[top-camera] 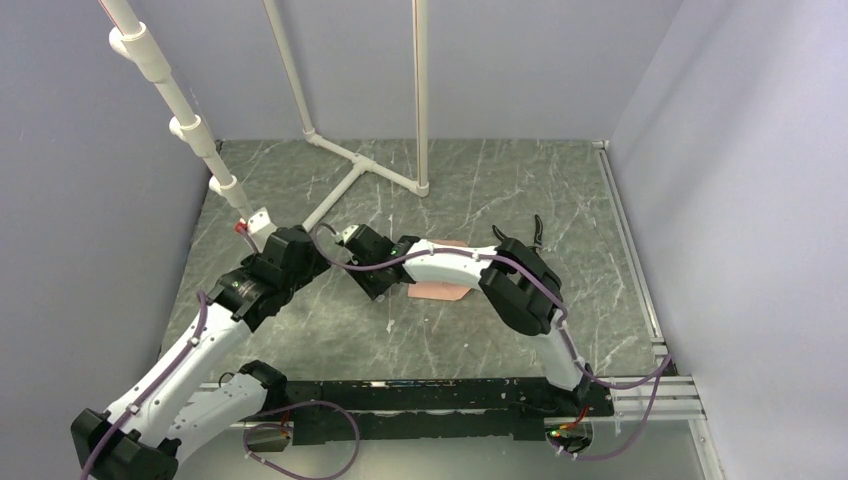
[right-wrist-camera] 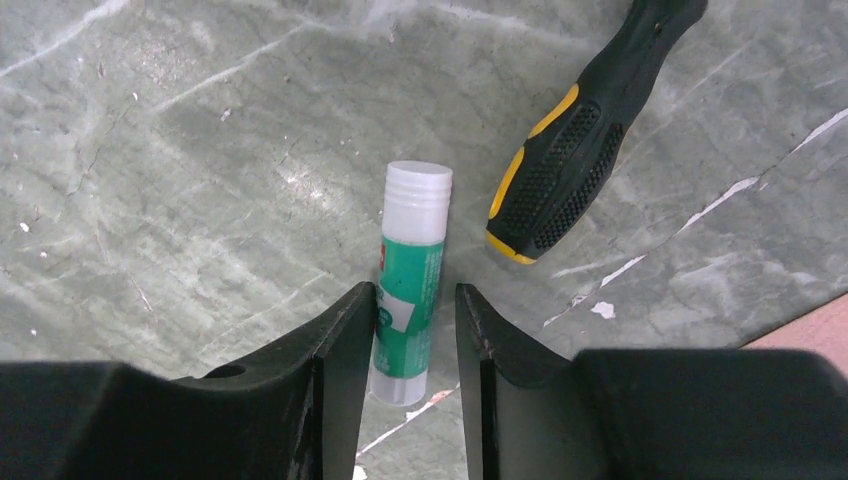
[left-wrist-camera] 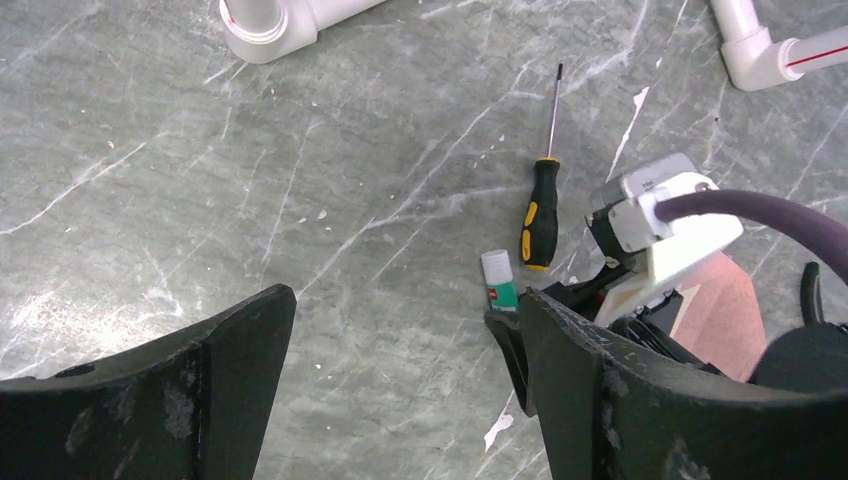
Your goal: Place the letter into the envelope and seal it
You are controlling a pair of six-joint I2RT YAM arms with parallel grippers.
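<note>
envelope (top-camera: 440, 291) mostly hidden under right arm (top-camera: 450, 264)

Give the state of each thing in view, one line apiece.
glue stick, capped, lying flat on the table
screwdriver, lying flat, untouched
envelope, flat on the table, partly under the right arm; flap hidden
left gripper, open, empty
right gripper, open, straddling the glue stick, not clamped
</note>
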